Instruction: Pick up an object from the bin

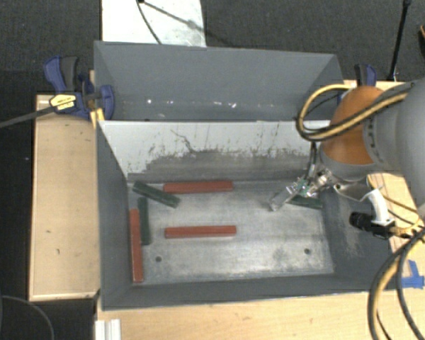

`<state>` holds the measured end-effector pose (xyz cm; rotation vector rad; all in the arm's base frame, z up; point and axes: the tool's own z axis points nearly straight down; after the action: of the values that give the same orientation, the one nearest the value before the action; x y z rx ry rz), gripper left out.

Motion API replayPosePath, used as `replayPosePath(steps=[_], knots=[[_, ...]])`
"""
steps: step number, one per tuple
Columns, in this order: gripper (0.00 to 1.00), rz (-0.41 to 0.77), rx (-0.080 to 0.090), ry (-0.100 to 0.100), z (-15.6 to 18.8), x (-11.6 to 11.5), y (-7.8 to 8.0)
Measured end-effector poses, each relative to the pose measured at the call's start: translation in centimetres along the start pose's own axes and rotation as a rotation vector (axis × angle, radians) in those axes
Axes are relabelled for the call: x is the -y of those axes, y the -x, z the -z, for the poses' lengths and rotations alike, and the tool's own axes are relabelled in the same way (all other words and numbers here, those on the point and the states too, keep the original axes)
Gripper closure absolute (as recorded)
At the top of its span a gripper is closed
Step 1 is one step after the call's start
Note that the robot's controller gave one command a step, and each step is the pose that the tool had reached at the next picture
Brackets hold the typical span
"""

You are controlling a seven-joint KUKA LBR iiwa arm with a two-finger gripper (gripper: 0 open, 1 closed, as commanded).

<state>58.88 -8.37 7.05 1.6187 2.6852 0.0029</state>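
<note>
nearest: a red-brown bar (136, 250) is lying lengthwise along the left wall of the grey bin (269, 253), with a dark green bar (144, 225) lying just beside its far half. a second red-brown bar (200, 231) is lying crosswise mid-floor, well apart from the others. further back, a tilted dark green bar (156, 194) is sitting near the end of a third red-brown bar (198, 186), close to the back wall.

far right: the gripper (280, 202) is hanging low over the floor, with a dark green piece (312, 204) showing just beside it, partly hidden. open or closed: cannot tell. nothing is visibly held.

judgement: the bars are looking stiff, light, flat and smooth. a hold across the narrow width at mid-length is looking best, since an end hold risks pivoting. the bar against the left wall is leaving little room.
</note>
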Motion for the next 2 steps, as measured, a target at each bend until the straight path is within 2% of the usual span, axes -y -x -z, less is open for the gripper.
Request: replayPosePath(steps=[1,2], knots=[[1.00,0.005,0.000,-0.002,0.0,0.0,0.0],[1.00,0.014,0.000,0.001,6.0,-0.1,0.2]])
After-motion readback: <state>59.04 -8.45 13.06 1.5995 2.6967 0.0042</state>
